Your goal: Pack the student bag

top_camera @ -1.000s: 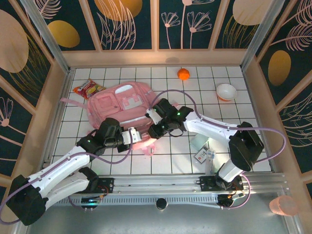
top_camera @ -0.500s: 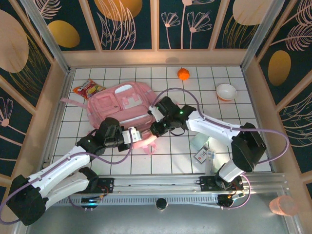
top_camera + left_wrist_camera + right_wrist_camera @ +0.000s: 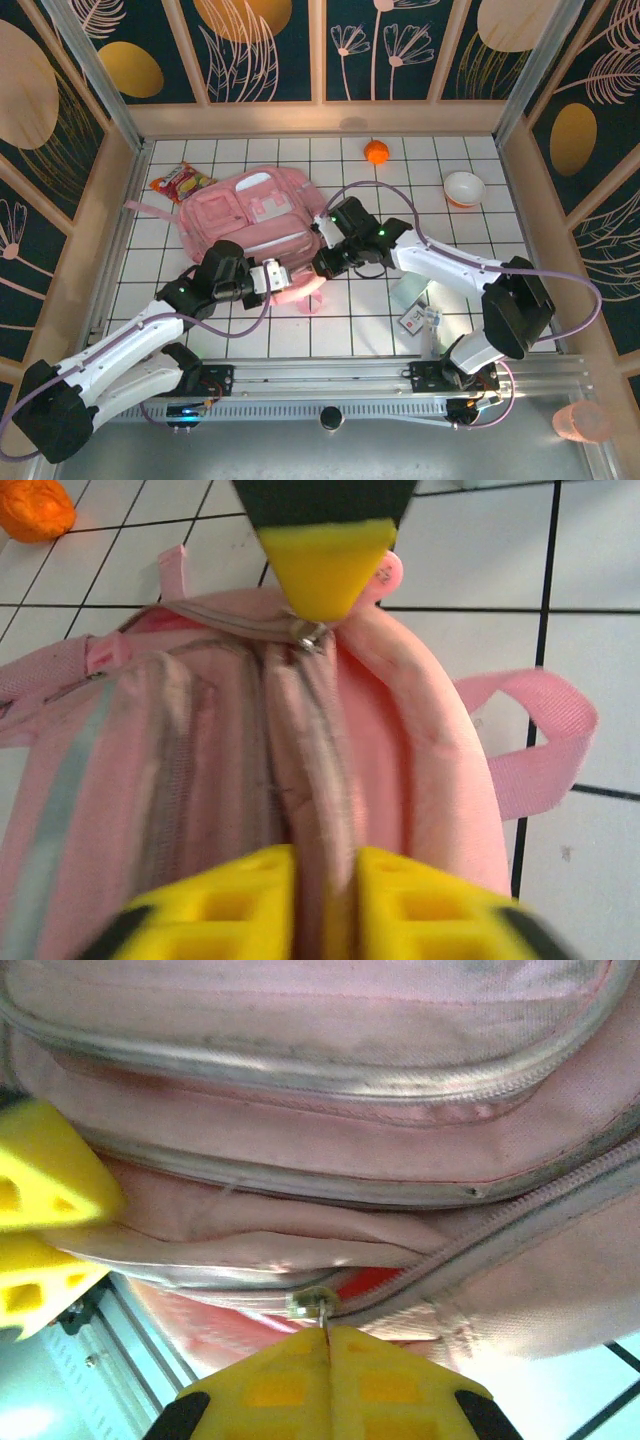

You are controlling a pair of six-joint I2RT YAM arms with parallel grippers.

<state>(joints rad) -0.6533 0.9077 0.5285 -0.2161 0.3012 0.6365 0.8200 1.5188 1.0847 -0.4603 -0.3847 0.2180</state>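
Top view bright, evenly lit, sharp; faint shadows beneath arms. Wrist views soft; left gripper fingers blurred; white desk slightly washed out.

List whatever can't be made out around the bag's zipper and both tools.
- Student bag contents: right wrist view, a red sliver in the zipper gap; fabric hides the rest.
- Zipper's extent: same view, track leaves the right edge beyond the zipper pull in the right tool.
- Left tool grip: left wrist view, blurred fingers flank a fabric fold.

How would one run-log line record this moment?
task: pack large soft pink fabric backpack | left gripper: astride its fabric, grip unclear | right gripper: shut on metal zipper pull
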